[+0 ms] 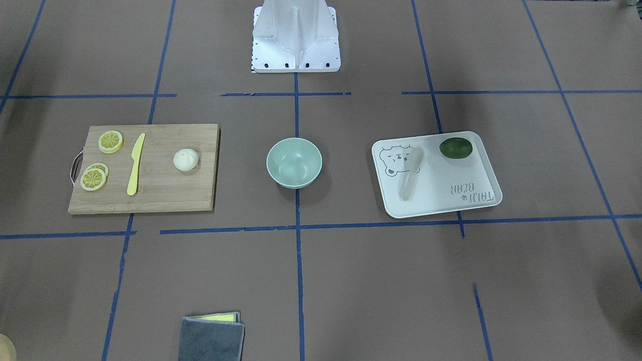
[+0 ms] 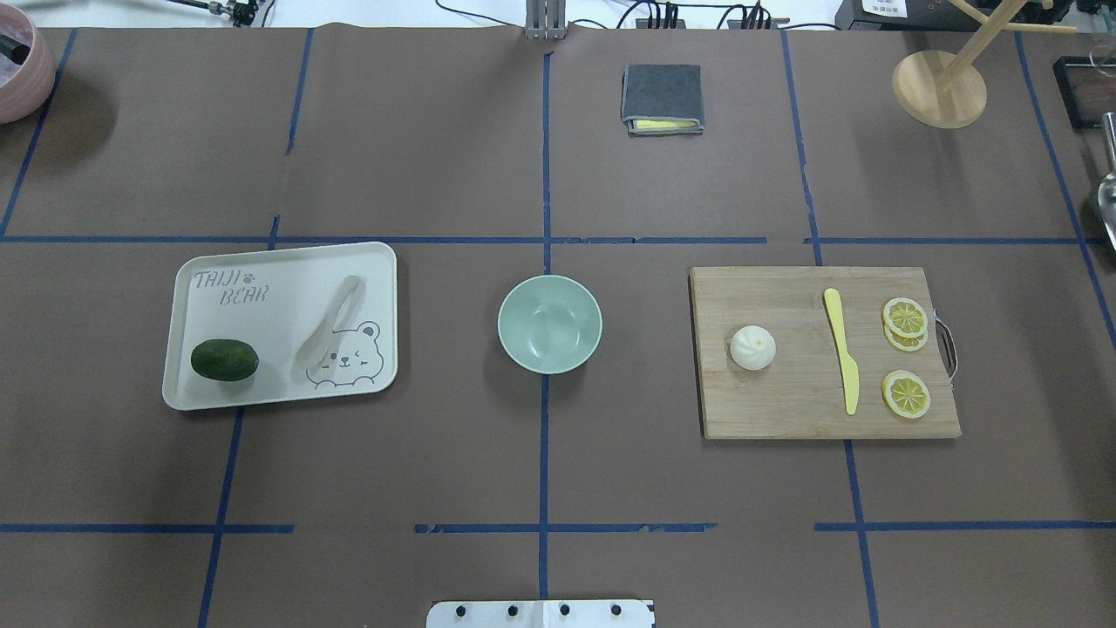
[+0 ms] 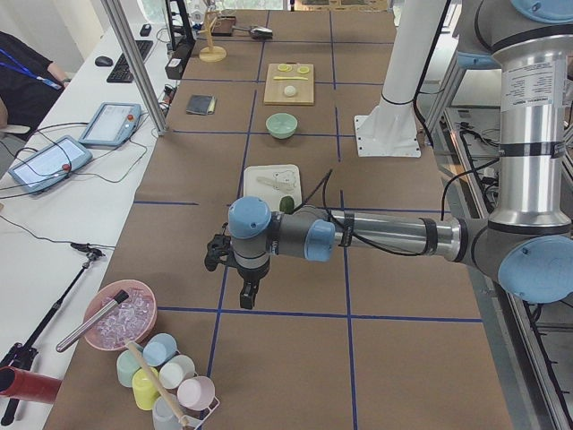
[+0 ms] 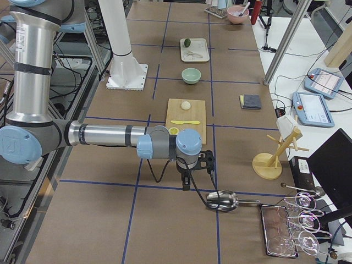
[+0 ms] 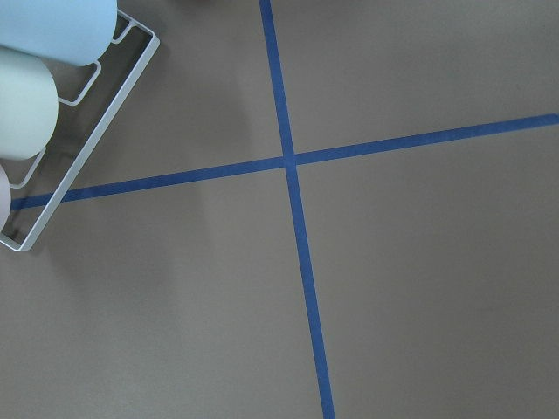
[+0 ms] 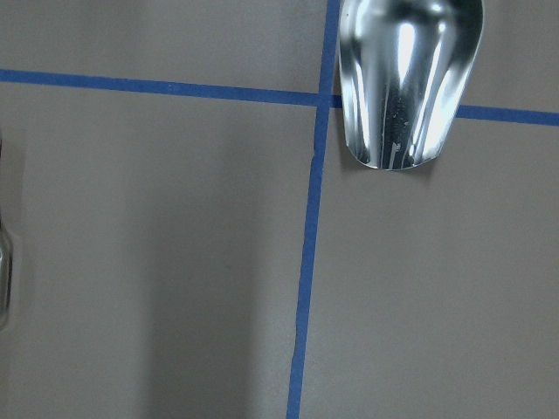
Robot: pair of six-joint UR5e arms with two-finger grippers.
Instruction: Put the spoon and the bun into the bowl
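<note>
The pale spoon (image 2: 331, 323) lies on the white bear tray (image 2: 261, 262), on the table's left side in the overhead view. The cream bun (image 2: 752, 347) sits on the wooden cutting board (image 2: 785, 410) at the right. The mint-green bowl (image 2: 549, 324) stands empty between them. My left gripper (image 3: 246, 291) hangs over bare table, nearer the left table end than the tray. My right gripper (image 4: 187, 184) hangs beyond the board's near end, next to a metal scoop (image 4: 223, 201). Both show only in side views, so I cannot tell whether they are open or shut.
A dark green fruit (image 2: 224, 360) shares the tray. A yellow knife (image 2: 842, 351) and lemon slices (image 2: 905, 392) lie on the board. A grey cloth (image 2: 662, 98), a wooden stand (image 2: 940, 87) and a pink bowl (image 2: 17, 70) stand at the far edge. A cup rack (image 5: 52, 113) is near my left wrist.
</note>
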